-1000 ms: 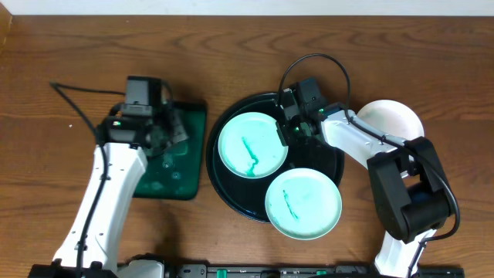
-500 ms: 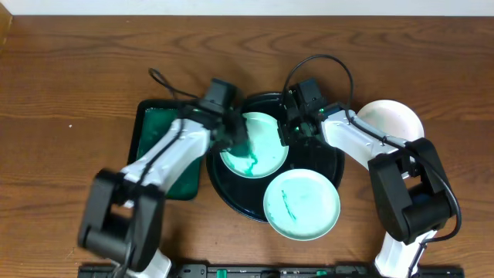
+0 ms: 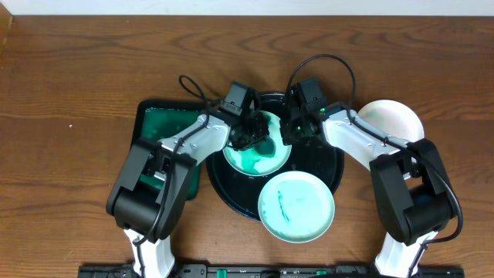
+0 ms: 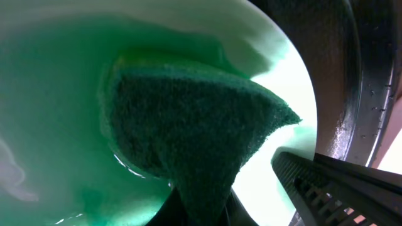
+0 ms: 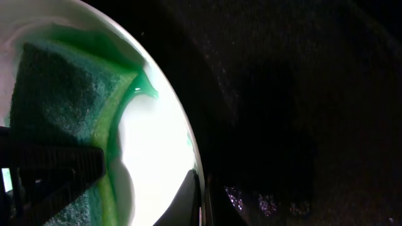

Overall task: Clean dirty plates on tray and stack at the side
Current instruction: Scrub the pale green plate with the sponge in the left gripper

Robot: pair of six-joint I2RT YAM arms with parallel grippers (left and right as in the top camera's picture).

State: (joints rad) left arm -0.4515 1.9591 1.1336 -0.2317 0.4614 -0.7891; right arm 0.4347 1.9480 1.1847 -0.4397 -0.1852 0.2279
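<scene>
The black tray (image 3: 324, 162) holds a smeared plate (image 3: 266, 158) at its upper left. My left gripper (image 3: 251, 136) is shut on a dark green sponge (image 4: 188, 125) pressed onto this plate's wet green surface (image 4: 50, 113). My right gripper (image 3: 292, 131) is shut on the same plate's right rim (image 5: 188, 132). A second plate (image 3: 296, 205) with a green smear lies over the tray's front rim. A third, white plate (image 3: 392, 120) sits on the table to the right.
A dark green rectangular tray (image 3: 166, 127) lies left of the black tray, wet with green liquid. Cables loop above both wrists. Bare wooden table lies at the back and far left.
My left arm swung right from the green rectangular tray onto the upper plate with the sponge. The green smear there has spread. The front plate shifted slightly left. The right gripper stayed put.
</scene>
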